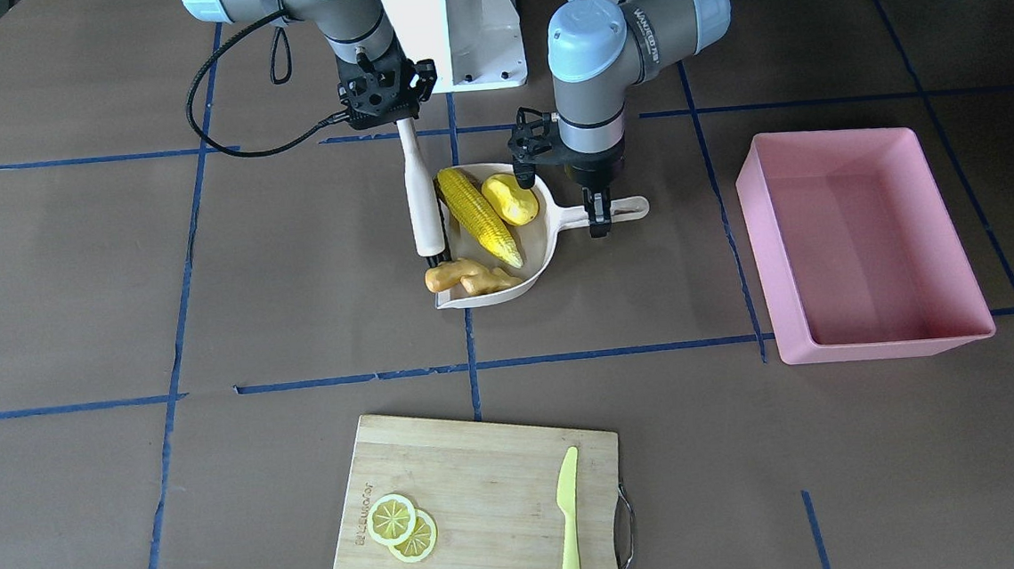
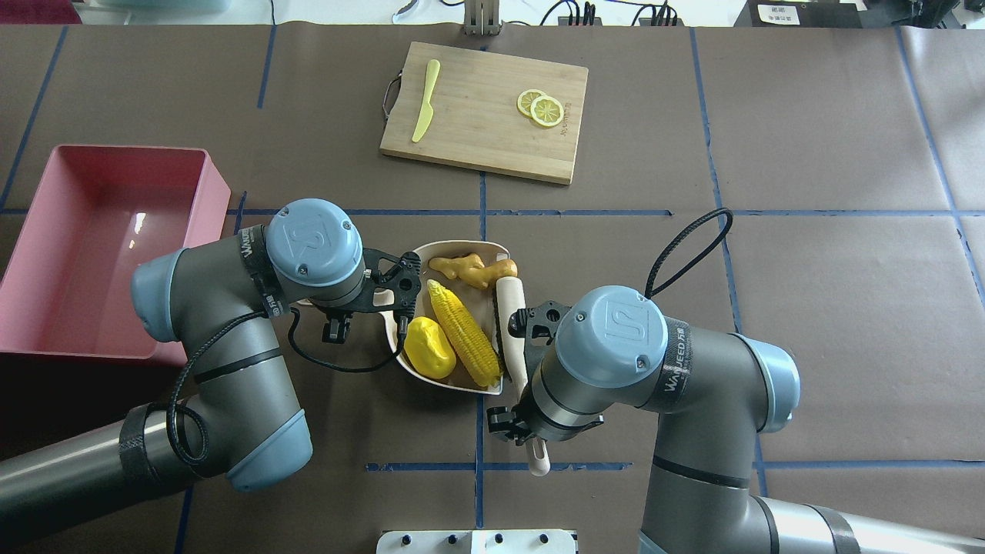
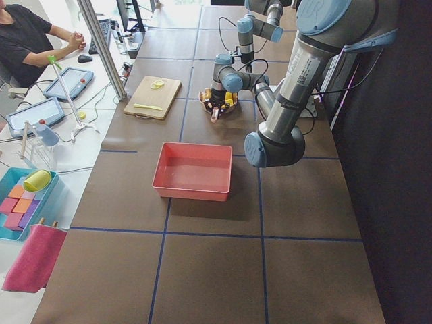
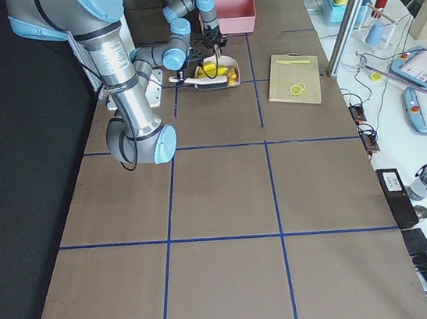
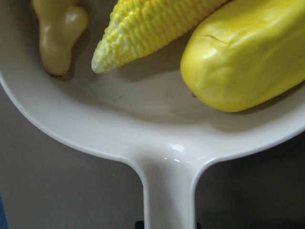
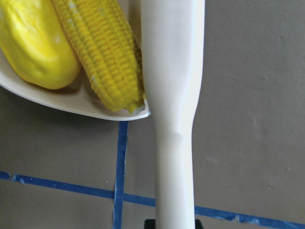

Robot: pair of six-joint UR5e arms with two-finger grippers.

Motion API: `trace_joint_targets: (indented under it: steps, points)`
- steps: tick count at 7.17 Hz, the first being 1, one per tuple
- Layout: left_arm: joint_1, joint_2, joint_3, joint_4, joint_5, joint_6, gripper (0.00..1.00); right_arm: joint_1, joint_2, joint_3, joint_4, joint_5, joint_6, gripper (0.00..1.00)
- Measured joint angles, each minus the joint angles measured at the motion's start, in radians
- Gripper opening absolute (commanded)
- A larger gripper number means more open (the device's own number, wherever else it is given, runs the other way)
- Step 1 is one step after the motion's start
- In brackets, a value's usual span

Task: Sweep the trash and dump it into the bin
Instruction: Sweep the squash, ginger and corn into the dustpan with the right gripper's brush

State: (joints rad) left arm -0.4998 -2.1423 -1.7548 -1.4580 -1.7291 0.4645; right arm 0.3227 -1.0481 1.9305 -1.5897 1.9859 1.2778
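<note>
Cream dustpan (image 1: 548, 228) handle is clamped by left gripper (image 1: 597, 216), brush (image 1: 422, 201) by right gripper (image 1: 404, 122); corn (image 1: 478, 217), potato (image 1: 510, 199), ginger (image 1: 469, 277) lie just beyond left jaws.

Left gripper (image 1: 598, 217) points straight down at frame centre, clamped on the dustpan handle (image 1: 625, 210); right gripper (image 1: 403, 120), upper centre-left, grips the brush handle (image 1: 420, 192), both elbows bent
</note>
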Motion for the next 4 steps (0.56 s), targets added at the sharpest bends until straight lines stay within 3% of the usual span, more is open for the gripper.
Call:
trace_joint_targets:
  steps: [4]
  points:
    - [-0.008, 0.023, -0.022, -0.028, -0.008, 0.009, 0.32, 0.108, -0.009, 0.146, -0.166, 0.042, 0.013, 0.0]
